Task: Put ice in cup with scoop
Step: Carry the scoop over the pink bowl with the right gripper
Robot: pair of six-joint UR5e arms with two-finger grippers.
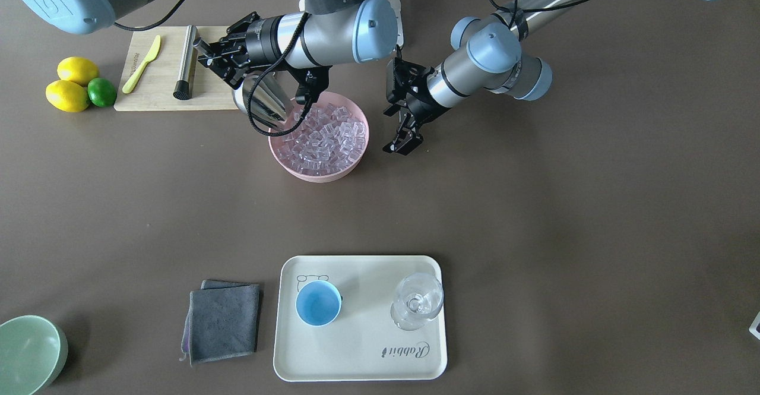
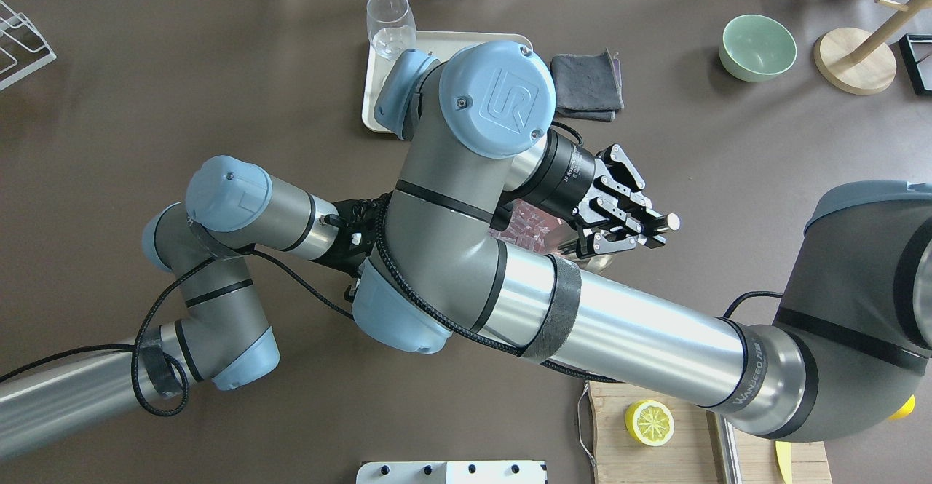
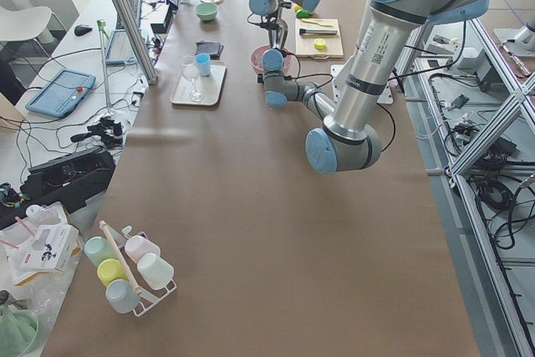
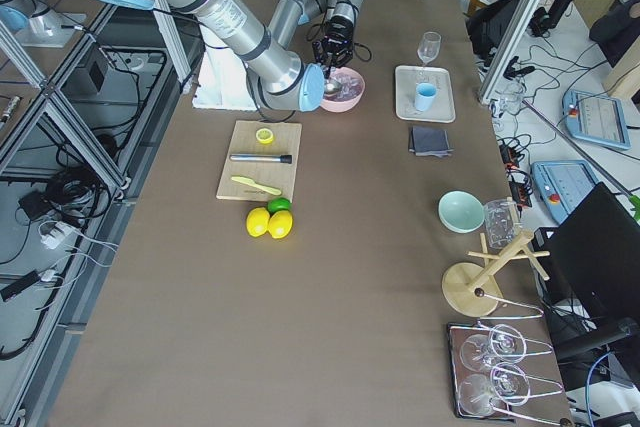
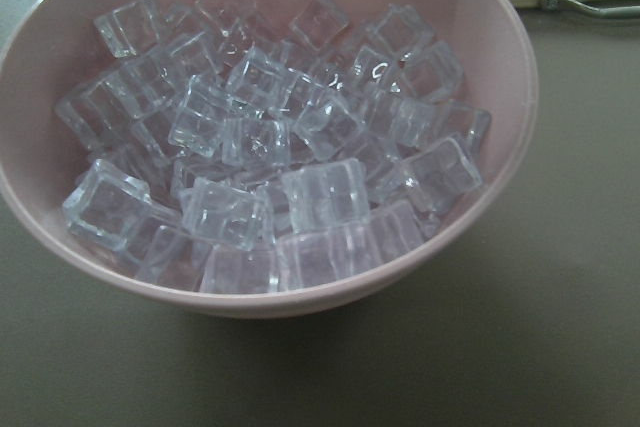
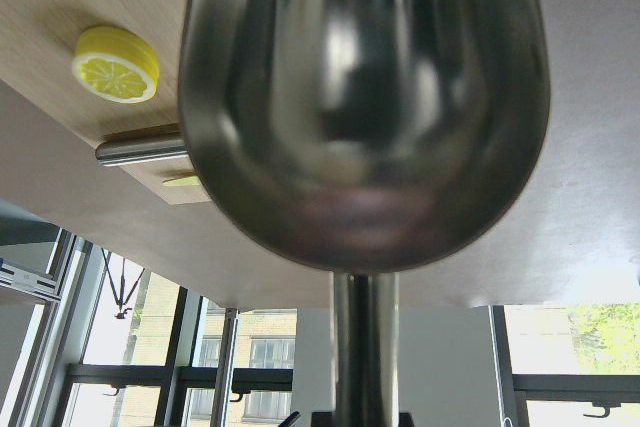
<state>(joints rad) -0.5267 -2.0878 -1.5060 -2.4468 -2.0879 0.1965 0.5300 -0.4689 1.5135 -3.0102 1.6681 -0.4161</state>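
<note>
Closest to me, my right tool is pressed together on the thin rod handle of the scoop. The trough tilts down over the near right rim of the pink bowl. From the wrist view the trough looks empty, only reflections in the steel, so I judge the step in hand to be the first dig: loading the scoop.

My left tool hangs just beside the bowl on its other side, fingers spread, pinching nothing and touching nothing.

The ice fills the bowl in a loose heap almost to the rim. The cubes are clear with a faint lilac cast, many alike, lying at all angles. They should shift and slide as the scoop goes in.

Next I would drive the trough down and through the heap, then level it so nothing rolls off.

Farthest out, well apart across the worktop, the blue cup stands upright and empty on the cream tray. Its mouth is narrow, so the pour calls for care.
</note>
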